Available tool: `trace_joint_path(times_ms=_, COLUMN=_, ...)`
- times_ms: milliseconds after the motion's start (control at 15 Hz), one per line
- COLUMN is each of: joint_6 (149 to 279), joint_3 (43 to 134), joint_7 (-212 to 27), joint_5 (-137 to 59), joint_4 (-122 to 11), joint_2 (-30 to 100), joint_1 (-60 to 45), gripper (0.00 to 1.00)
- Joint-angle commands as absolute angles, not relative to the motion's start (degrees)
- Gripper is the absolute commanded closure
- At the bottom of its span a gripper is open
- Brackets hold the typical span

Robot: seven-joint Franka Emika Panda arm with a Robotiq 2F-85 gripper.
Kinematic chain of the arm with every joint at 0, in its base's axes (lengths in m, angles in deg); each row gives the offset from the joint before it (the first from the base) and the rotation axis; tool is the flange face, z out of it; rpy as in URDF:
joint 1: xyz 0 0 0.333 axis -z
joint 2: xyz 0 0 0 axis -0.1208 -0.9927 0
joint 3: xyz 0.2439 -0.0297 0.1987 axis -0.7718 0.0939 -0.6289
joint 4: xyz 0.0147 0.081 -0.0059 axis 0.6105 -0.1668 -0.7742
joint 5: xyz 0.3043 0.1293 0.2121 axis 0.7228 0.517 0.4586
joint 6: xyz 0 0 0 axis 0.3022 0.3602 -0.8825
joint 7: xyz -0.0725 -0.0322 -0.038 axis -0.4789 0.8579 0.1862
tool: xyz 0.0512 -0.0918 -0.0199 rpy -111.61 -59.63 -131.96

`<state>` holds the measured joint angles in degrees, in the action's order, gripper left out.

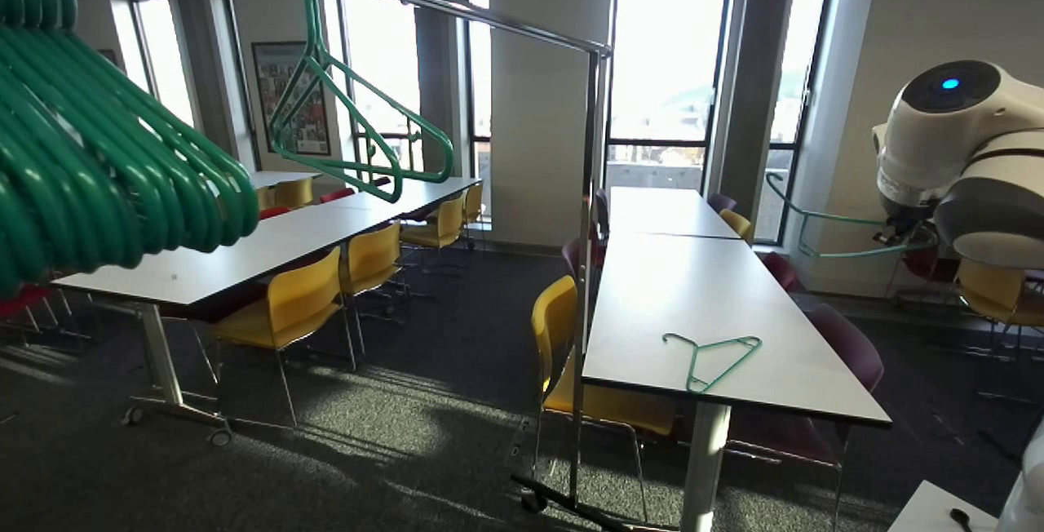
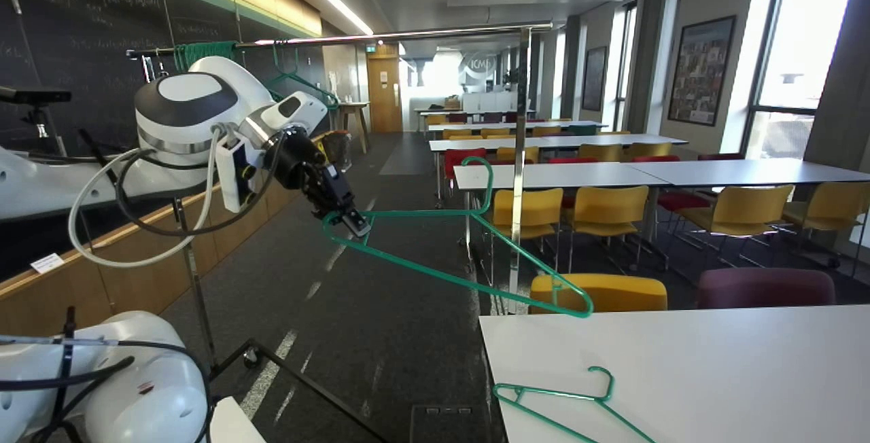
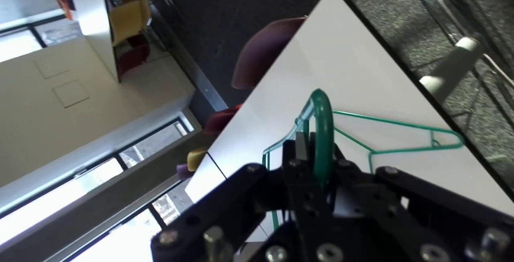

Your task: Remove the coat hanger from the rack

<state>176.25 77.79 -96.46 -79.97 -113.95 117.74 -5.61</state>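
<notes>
The tool (image 2: 357,224) is clamping the coat hanger (image 2: 435,272) tightly.
Both are hovering well apart from the rack (image 2: 520,130); another hanger (image 2: 557,394) is lying on the tabletop (image 2: 720,375).

Holds a white arm (image 2: 180,132) outstretched and bent at the wrist (image 2: 292,111), slanting the black pincer (image 2: 357,223) downward in an exterior view. Has the fingers (image 3: 300,149) clamped close together in the wrist view. Shows a blue light (image 1: 950,84) on a joint (image 1: 930,132) in an exterior view.

In an exterior view I see a dark chalkboard (image 2: 75,28) upper left, a bright window (image 2: 805,49) upper right, yellow chairs (image 2: 610,210) right of centre.
</notes>
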Motion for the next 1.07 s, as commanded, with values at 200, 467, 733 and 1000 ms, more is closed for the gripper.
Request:
trace_joint_path(times_ms=200, joint_6=176.9, joint_3=85.6, joint_7=-88.9, joint_5=-103.2, joint_4=-108.7, joint_2=105.8, joint_1=-4.9, gripper=0.98)
trace_joint_path(times_ms=467, joint_6=178.9, joint_3=88.0, joint_7=-87.3, joint_5=-112.2, joint_4=-104.9, joint_2=99.3, joint_1=-7.4, gripper=0.98)
trace_joint_path(times_ms=733, joint_6=183.1, joint_3=89.2, joint_7=-88.8, joint_5=-113.6, joint_4=-99.9, joint_2=95.2, joint_1=-10.0, gripper=0.98)
trace_joint_path(times_ms=1000, joint_6=182.1, joint_3=88.5, joint_7=-89.5, joint_5=-113.4, joint_4=-101.4, joint_2=95.5, joint_1=-9.7, gripper=0.93)
